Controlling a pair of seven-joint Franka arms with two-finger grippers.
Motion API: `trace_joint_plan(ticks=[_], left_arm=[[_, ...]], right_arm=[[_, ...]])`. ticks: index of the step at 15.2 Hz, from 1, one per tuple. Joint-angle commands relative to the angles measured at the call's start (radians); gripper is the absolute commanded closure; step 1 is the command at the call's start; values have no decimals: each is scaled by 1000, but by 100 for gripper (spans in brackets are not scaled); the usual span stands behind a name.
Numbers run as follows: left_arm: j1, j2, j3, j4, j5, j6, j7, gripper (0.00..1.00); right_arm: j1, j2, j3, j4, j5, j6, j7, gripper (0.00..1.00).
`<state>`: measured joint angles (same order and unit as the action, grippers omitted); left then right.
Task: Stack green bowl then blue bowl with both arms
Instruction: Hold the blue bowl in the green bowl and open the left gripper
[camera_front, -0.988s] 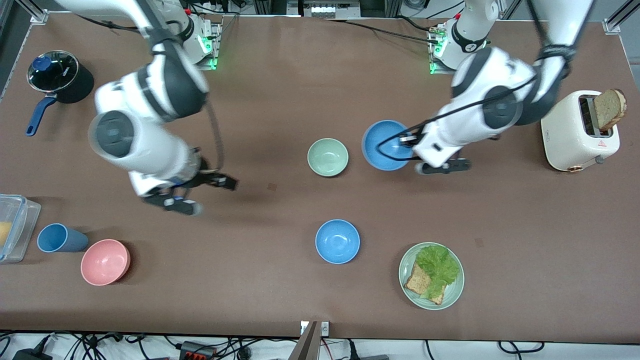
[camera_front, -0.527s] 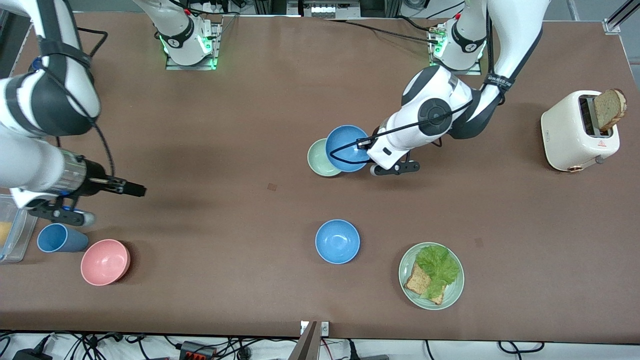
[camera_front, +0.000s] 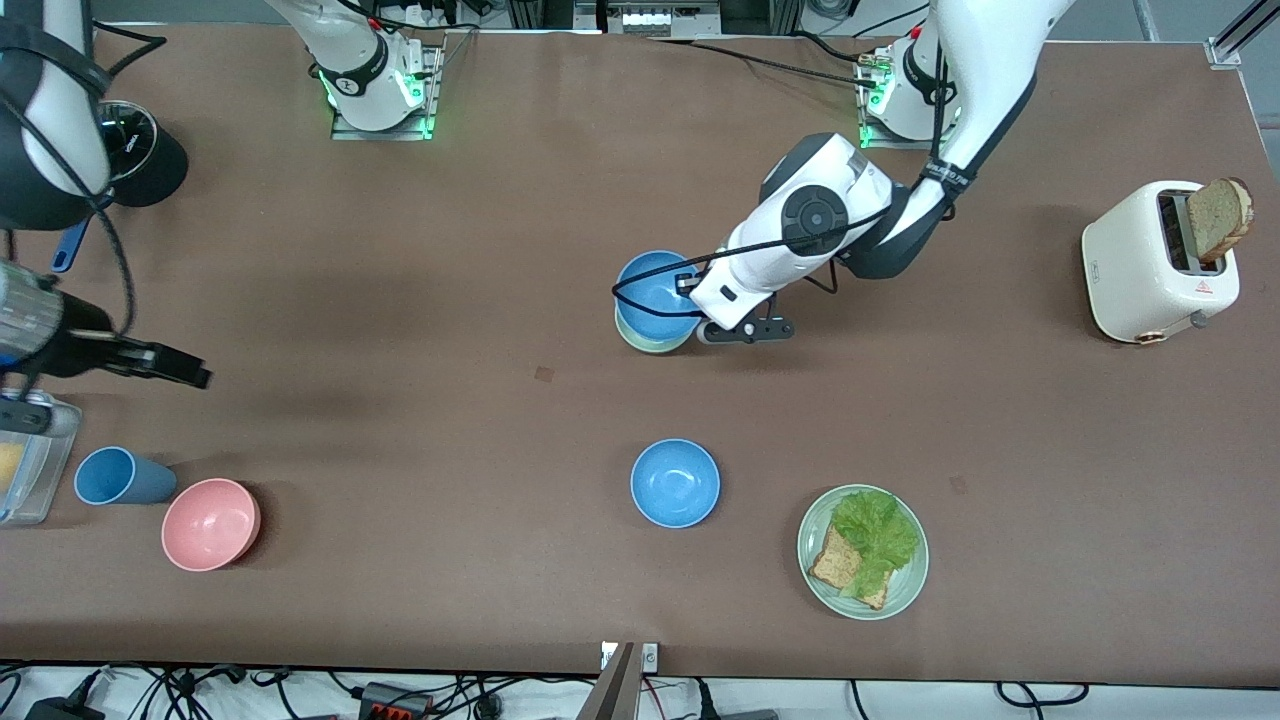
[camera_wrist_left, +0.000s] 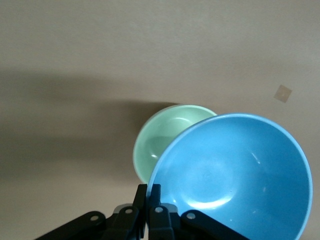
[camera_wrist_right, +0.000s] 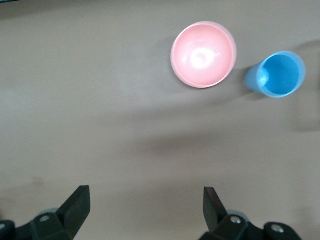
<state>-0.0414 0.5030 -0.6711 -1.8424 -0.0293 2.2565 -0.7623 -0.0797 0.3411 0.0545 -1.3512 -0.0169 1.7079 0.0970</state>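
Left gripper (camera_front: 693, 305), mid-frame in the front view, fingers pinched shut on the rim of a blue bowl (camera_front: 655, 296). The bowl is carried over the green bowl (camera_front: 648, 343), of which only a pale crescent shows at its lower edge. In the left wrist view the fingertips (camera_wrist_left: 149, 196) clamp the blue bowl (camera_wrist_left: 235, 175) at its rim, and the green bowl (camera_wrist_left: 167, 137) sits on the table underneath, offset, partly covered. Whether the two bowls touch cannot be told.

Right gripper (camera_front: 160, 360), at the left edge of the front view, over bare table at the right arm's end, fingers spread wide with nothing between them. The right wrist view shows both fingers (camera_wrist_right: 77, 202) apart over the brown table (camera_wrist_right: 110, 120), with a pink bowl (camera_wrist_right: 203, 54) and a blue cup (camera_wrist_right: 280, 74) just beside each other.

Second blue bowl (camera_front: 675, 482) lower centre of the front view, alone, nearer the camera than the stacked pair. Green plate (camera_front: 908, 580) with lettuce and bread at lower right. White toaster (camera_front: 1150, 270) at right, a slice of bread standing in its slot; small markings on its side, too small to read. Black pot (camera_front: 150, 160) with a blue handle at upper left; lettering on its lid unreadable. Clear container (camera_front: 40, 460) at the left edge, beside the cup (camera_front: 115, 476) and pink bowl (camera_front: 210, 523).
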Motion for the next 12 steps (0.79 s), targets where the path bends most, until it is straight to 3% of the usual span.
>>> trace_joint_plan(ticks=[1, 7, 12], left_arm=[[-46, 29, 30, 23, 128, 21, -32, 100], [-48, 46, 30, 23, 169, 28, -19, 100], [-55, 80, 30, 23, 215, 28, -17, 100]], right_arm=[[35, -54, -71, -3, 5, -20, -94, 0], [41, -109, -84, -17, -11, -85, -137, 0], [40, -218, -81, -176, -5, -44, -125, 0]])
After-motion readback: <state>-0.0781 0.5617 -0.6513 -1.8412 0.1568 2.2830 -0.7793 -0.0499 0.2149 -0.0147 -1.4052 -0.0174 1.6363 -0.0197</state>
